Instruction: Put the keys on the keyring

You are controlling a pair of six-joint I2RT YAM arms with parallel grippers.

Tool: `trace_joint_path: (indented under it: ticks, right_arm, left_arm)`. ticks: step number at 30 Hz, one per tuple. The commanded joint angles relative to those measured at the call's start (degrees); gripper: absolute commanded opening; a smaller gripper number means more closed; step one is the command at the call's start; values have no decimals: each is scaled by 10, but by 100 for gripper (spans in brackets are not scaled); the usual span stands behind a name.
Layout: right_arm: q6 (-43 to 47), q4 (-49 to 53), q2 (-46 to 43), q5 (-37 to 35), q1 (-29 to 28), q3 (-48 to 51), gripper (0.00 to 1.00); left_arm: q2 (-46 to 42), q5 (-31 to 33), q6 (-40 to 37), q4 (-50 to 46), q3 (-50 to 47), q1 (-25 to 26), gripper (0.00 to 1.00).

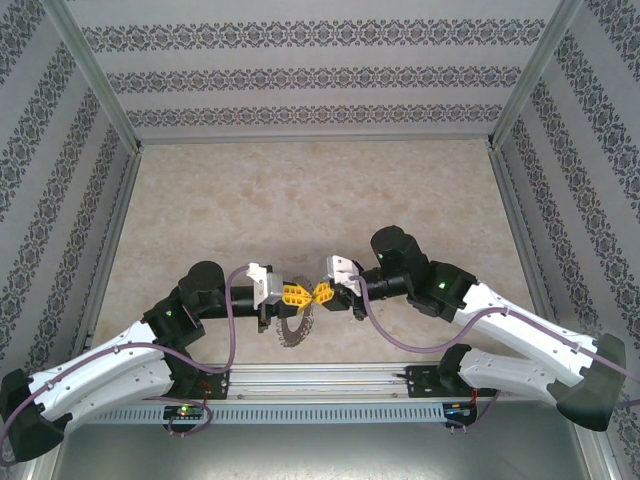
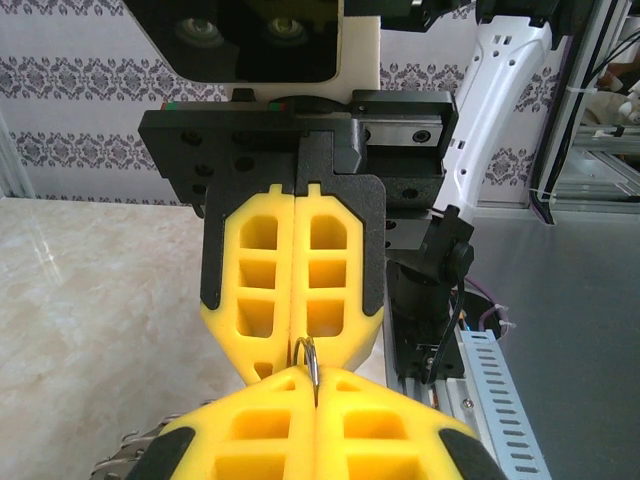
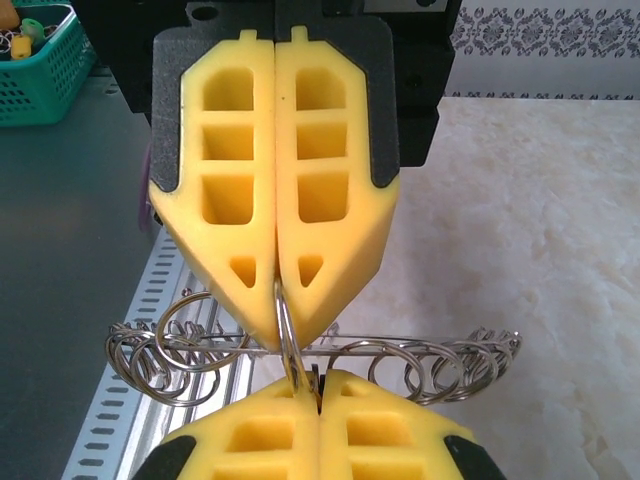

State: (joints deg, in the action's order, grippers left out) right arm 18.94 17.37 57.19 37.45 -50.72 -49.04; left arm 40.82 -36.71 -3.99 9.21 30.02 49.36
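Near table [image 1: 300, 200] edge, grippers [image 1: 297, 295] [image 1: 324, 292] (tip-to-tip) pinch keyring [image 1: 295, 330].

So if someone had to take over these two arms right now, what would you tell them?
Left gripper: jaws shut on a small wire loop of the keyring.
Right gripper: jaws shut on the same loop, tip to tip with the left.
Keyring: under the tips, by the table's near edge; lifted clear of the table.
Key: I cannot tell whether one sits in the pinch.
Done: loop gripped from both sides.
Left: probably letting go with the right gripper.
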Motion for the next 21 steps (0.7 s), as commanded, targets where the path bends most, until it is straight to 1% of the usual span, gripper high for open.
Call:
trace_joint_path:
  ticks: [1, 7, 14, 21]
  right_arm:
    - [-9, -27, -3, -18, 12, -19, 0]
    - [-13, -28, -9, -10, 14, -21, 0]
    - [-18, -35, 8, 7, 14, -25, 0]
    - [-22, -35, 23, 12, 13, -32, 0]
  left_arm:
    - [-8, -67, -2, 16, 29, 3, 0]
    - [-13, -68, -10, -11, 35, 3, 0]
    - [-4, -86, 7, 23, 35, 3, 0]
    - [8, -96, 7, 34, 36, 3, 0]
